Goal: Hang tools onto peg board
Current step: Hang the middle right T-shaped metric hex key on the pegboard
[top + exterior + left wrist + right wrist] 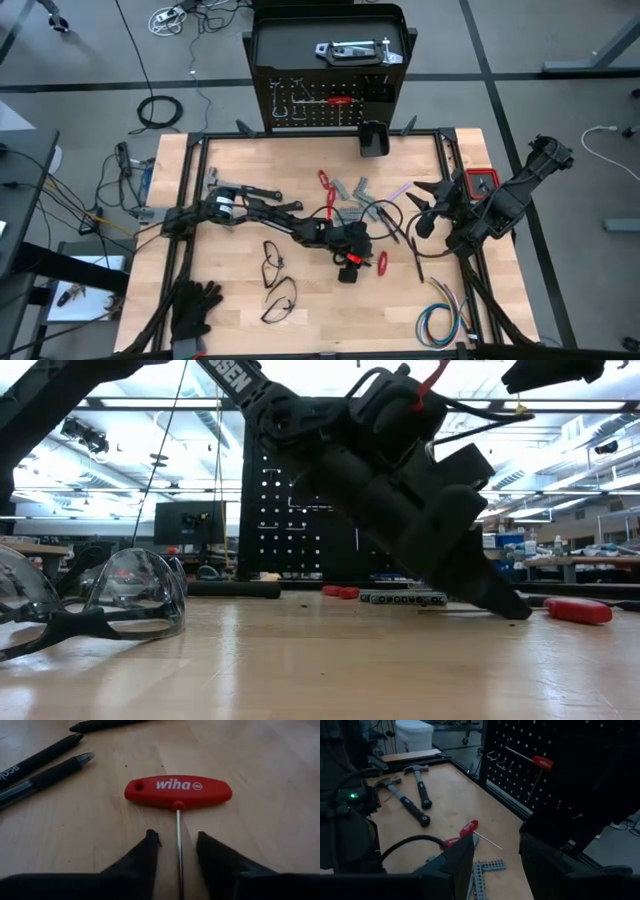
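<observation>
From above, the left gripper [352,262] is low mid-table over a red T-handle driver [381,262], the peg board [330,105] far off; its wrist view shows fingers [145,860] apart astride the shaft; right gripper [492,857] open, idle.

Right gripper [492,857] fingers apart, nothing between. Beyond: two hammers [410,790] flat on table [450,800], red-handled driver [469,827] beside grey perforated bars [485,870]. Peg board [520,770] upright, red-handled driver [541,762] hanging on hook.
</observation>
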{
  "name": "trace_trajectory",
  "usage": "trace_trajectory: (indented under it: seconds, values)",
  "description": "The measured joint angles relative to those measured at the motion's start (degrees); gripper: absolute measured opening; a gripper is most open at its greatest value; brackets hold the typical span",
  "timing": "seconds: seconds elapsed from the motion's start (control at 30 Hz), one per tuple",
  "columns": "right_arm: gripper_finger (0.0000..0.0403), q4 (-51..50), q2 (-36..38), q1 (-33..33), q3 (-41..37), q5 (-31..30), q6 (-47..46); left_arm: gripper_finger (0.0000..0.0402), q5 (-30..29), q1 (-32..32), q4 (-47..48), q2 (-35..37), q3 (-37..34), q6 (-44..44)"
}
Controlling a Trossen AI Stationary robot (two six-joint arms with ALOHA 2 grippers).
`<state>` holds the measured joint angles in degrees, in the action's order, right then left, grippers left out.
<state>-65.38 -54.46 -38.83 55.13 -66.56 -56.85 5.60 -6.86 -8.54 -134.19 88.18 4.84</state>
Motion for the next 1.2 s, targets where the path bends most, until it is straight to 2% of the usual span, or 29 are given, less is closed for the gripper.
trace_trajectory:
  seconds: [0.1, 0.17, 0.27, 0.43, 0.67, 0.8, 0.97, 1.2]
  values:
    - [0.017, 0.0, 0.0, 0.0, 0.0, -0.1, 0.1, 0.003, 0.0, -0.1, 3.6, 0.0, 1.0, 1.1]
    - [0.017, 0.0, 0.0, 0.0, 0.0, -0.5, 0.1, 0.0011, -0.2, -0.1, 6.3, 0.0, 1.8, 1.2]
    - [0.017, 0.0, 0.0, 0.0, 0.0, -0.5, 0.1, 0.0004, -1.6, -0.1, 11.8, 0.1, 3.6, 2.2]
    - [0.017, 0.0, 0.0, 0.0, 0.0, -0.5, 0.1, 0.0001, -3.0, -0.1, 14.3, 0.8, 5.9, 2.5]
    - [0.017, -0.1, 0.0, -0.2, 0.0, -0.5, 0.1, 0.0, -11.9, 1.7, 11.0, 6.1, 5.5, 3.8]
    - [0.017, -0.4, 0.0, -0.2, 0.0, -0.9, 0.1, 0.0, -13.6, 3.1, 8.9, 7.2, 2.8, 2.5]
    - [0.017, -0.7, 0.0, -0.9, 0.0, -1.0, -0.4, 0.0, -19.6, 5.3, -0.7, 10.3, -3.3, 0.9]
    - [0.017, -1.5, 0.0, -2.9, 0.0, -2.4, -1.7, 0.0, -20.0, 11.8, -24.2, 15.2, -19.2, -12.0]
